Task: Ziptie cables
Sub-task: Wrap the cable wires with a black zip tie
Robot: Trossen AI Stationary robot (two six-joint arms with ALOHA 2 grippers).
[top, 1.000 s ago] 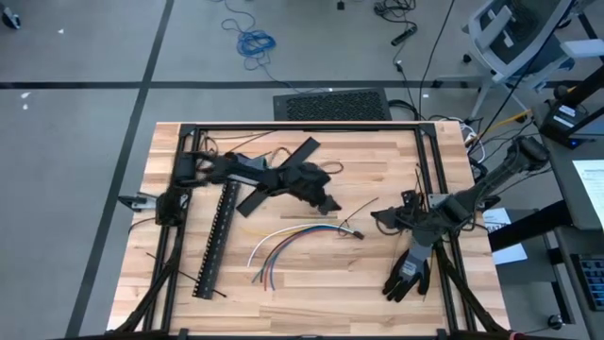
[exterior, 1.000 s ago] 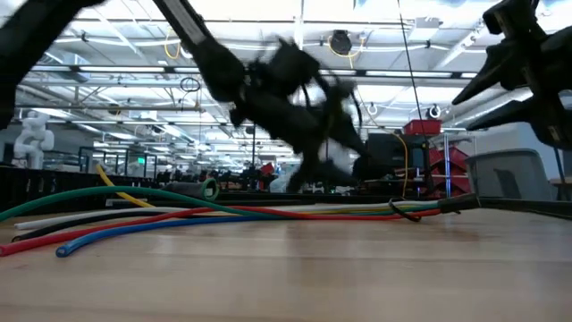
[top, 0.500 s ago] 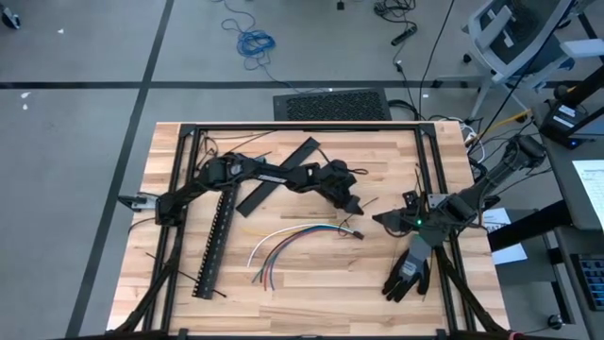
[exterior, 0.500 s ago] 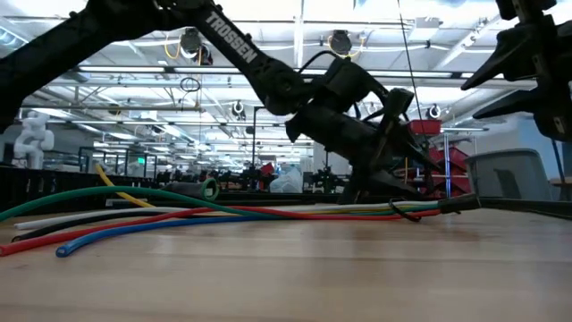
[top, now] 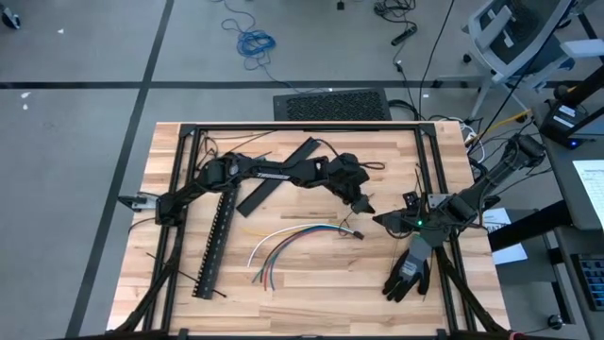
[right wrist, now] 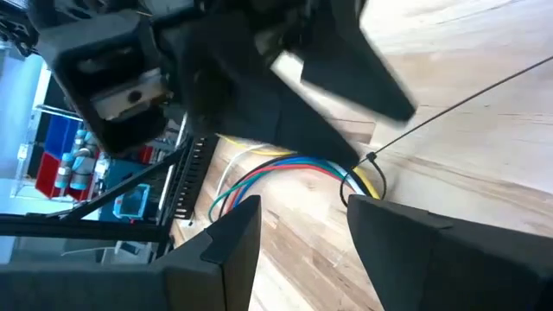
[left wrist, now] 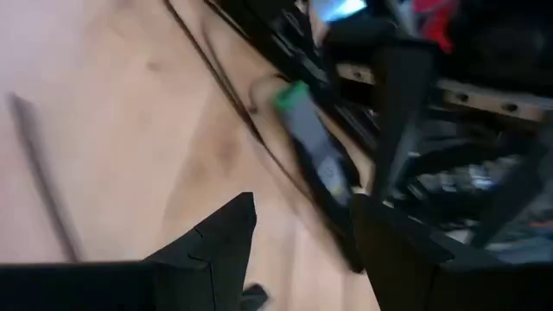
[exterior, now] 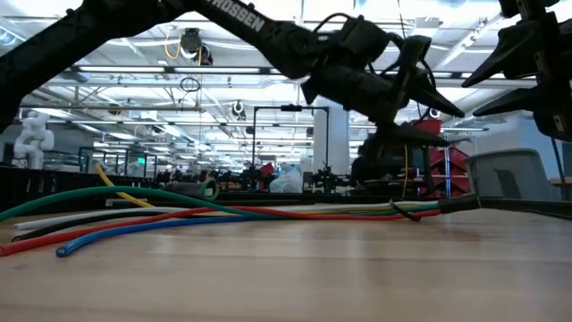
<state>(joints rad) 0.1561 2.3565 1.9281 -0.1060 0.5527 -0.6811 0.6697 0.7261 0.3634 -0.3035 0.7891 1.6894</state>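
The cables [top: 288, 238] lie flat on the wooden table, fanned out at their near-left ends and gathered at the right end [top: 354, 232]. A thin black zip tie [right wrist: 449, 112] loops around that gathered end [right wrist: 363, 183], and its tail points toward the table's right. My left gripper [top: 366, 202] hangs open above and just beyond this end, clear of the table [exterior: 429, 89], with nothing between its fingers [left wrist: 302, 203]. My right gripper [top: 385, 219] waits open to the right of the cables [right wrist: 304, 203].
A black glove [top: 408, 274] lies at the near right. A long perforated black strip [top: 215, 241] and a flat black strip [top: 278, 175] lie on the left half. Black frame rails [top: 302, 127] border the table.
My left gripper has swung from the middle of the table toward its right edge and risen from near the cables to well above them. Its fingers stay apart. The cables and my right gripper have kept still.
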